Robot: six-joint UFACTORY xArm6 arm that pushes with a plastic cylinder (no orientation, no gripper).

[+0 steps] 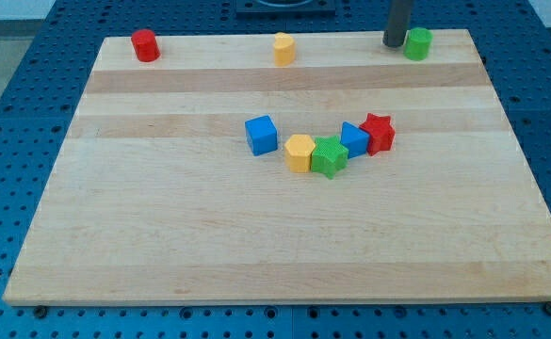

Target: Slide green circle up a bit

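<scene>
Eight small coloured blocks rest on a pale wooden board [162, 235] built from lengthwise planks with visible grain, and the board sits on a blue perforated table [11, 113]. The green circle [418, 43], a short cylinder with a matte surface, stands at the view's top right, close to the board's top edge. My tip [393, 44], the lower end of a straight dark rod, sits just beside the green circle on its left; whether the two touch cannot be determined. The rod carries no jaws and holds nothing. Along the same top edge, a red cylinder [144, 45] stands at the view's left and a yellow block [283, 48] of rounded, faceted form stands near the middle, both well apart from the green circle. Near the board's centre, a blue cube [261, 135] stands alone. To its right, four blocks form a shallow arc: a yellow hexagonal block [299, 153], a green star-shaped block [329, 156] with a ridged top, a second blue block [354, 138], and a red star-shaped block [378, 133]. Adjacent blocks in this arc touch or nearly touch.
</scene>
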